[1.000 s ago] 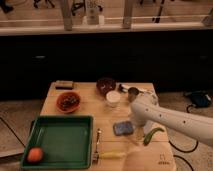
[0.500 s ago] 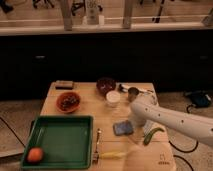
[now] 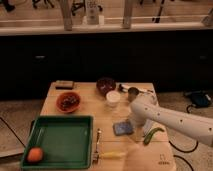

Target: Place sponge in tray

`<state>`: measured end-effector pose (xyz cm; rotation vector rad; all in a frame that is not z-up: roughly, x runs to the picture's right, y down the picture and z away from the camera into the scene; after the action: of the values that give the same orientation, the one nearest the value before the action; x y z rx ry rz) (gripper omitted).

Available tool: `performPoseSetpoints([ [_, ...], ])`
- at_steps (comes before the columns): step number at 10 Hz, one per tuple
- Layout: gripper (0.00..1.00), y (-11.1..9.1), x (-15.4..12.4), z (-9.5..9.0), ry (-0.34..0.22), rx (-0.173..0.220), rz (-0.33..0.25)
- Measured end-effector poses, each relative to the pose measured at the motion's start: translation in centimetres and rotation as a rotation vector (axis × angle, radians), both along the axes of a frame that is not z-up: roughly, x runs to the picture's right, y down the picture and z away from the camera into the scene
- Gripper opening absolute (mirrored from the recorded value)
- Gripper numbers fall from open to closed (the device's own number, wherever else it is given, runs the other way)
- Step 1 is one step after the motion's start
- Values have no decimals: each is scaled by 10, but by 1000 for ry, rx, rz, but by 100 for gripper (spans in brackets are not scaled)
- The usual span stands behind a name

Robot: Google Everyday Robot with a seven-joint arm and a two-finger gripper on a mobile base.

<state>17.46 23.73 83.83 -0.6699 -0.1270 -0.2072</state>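
Just left of the open pincer (image 3: 136,131), the sponge (image 3: 123,128) lies flat on the table (image 3: 86,96), outside the tray (image 3: 62,118).

The arm (image 3: 172,120) reaches in from the right, gripper (image 3: 135,128) pointing down, jaws apart.

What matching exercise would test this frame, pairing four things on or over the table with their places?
Things:
1. sponge
2. orange fruit
3. pincer
4. white cup

Places:
A. in the near left corner of the green tray
B. low over the table, just right of the sponge
C. flat on the table, right of the tray
D. near the table's middle, in front of the dark bowl

Pairs: 1-C, 2-A, 3-B, 4-D
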Motion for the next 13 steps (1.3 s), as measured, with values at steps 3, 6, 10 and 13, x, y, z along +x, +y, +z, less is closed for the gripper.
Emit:
performPoseSetpoints([
  [3,80,2,2,3,-6,-6,-4],
  [6,76,3,4,7,-11,-9,-8],
  [10,75,2,3,11,-17,-14,-18],
  [13,67,2,4,11,-19,-14,-21],
])
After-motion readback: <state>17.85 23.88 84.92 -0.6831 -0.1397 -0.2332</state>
